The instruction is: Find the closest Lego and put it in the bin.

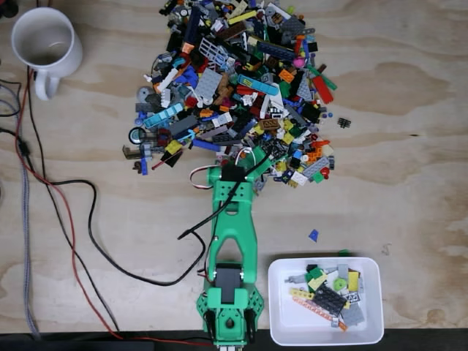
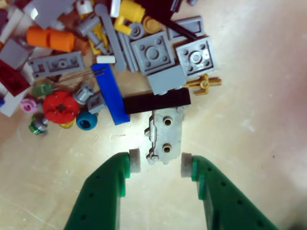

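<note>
A big pile of mixed Lego (image 1: 241,80) covers the upper middle of the wooden table in the fixed view. My green gripper (image 1: 246,156) reaches into the pile's lower edge. In the wrist view the gripper (image 2: 160,164) is open, and a flat light-grey Lego piece (image 2: 166,136) with two holes lies on the table with its near end between the white pads (image 2: 135,161). A small gap shows on each side of the piece. The white bin (image 1: 291,327) sits at the lower right, beside the arm's base, and holds several bricks.
A white mug (image 1: 44,40) stands at the top left. Black and red cables (image 1: 80,241) run down the left side and loop toward the arm. One small blue piece (image 1: 313,235) lies alone above the bin. A black plate (image 2: 157,101) and a blue bar (image 2: 114,96) lie just beyond the grey piece.
</note>
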Motion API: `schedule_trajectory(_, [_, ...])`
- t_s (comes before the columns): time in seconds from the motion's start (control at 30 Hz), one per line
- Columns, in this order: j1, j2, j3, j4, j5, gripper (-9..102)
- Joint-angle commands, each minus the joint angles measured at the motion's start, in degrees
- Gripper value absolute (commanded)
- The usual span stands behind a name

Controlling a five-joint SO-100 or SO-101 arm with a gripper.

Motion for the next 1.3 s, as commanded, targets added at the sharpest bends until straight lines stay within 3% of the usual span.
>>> schedule_trajectory(0.0, [-2.2, 2.6, 1.1, -5.0, -9.5, 14])
schedule_trajectory(0.27, [-6.8, -0.4, -1.8, -9.3, -9.5, 12])
schedule_trajectory(0.63, [-4.3, -7.6, 0.4, -17.5, -10.8, 12])
schedule_trajectory(1.27, [-1.6, -12.4, -2.1, -19.2, -11.9, 11])
